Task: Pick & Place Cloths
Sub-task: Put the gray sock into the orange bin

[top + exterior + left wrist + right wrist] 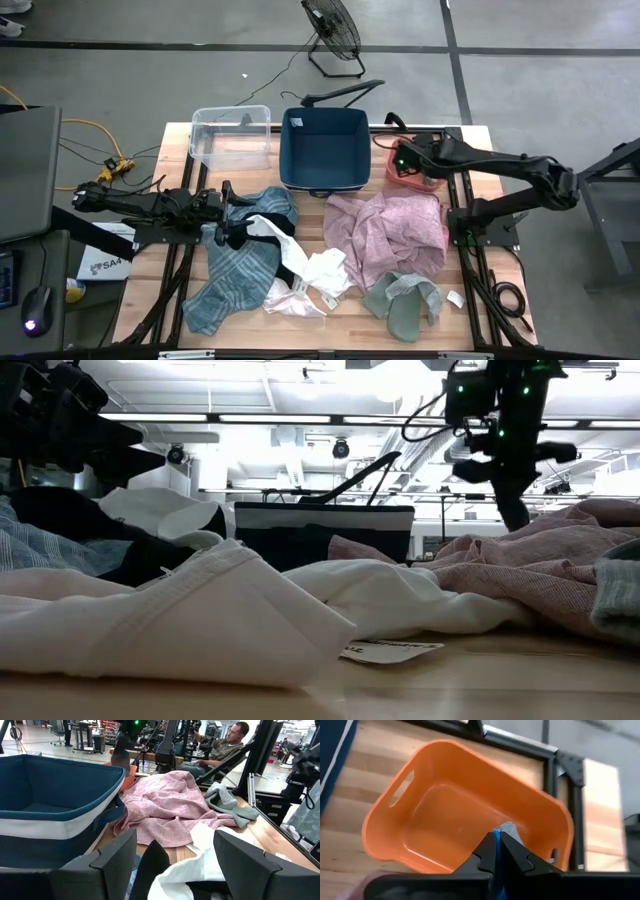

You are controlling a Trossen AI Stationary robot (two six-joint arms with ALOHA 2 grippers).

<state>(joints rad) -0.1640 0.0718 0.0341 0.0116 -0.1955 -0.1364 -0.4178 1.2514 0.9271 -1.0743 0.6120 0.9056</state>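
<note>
Right claw (496,851) poised over the orange bin (405,165) at upper right of the high view, fingers pressed together on a small blue-grey scrap of cloth (507,831), hanging well above the bin floor. Left claw (232,212) raised at left centre, fingers spread apart over the white cloth (310,270) and the plaid cloth (235,275); nothing visibly gripped. Pink cloth (385,230) heaped at centre right of the table (340,320), grey-green cloths (405,300) below it toward the lower edge, paper tag (456,298) just beside them. Blue bin (323,150) and clear bin (232,135) at top centre, apparently empty. Risks from here, as a judgement: scrap clinging to the fingers on release, or dropping on the rim and sliding out, given how little fabric shows. On the left, white and plaid cloths overlapped and tangled, so a grab likely to lift both, or drag one off the table edge.
</note>
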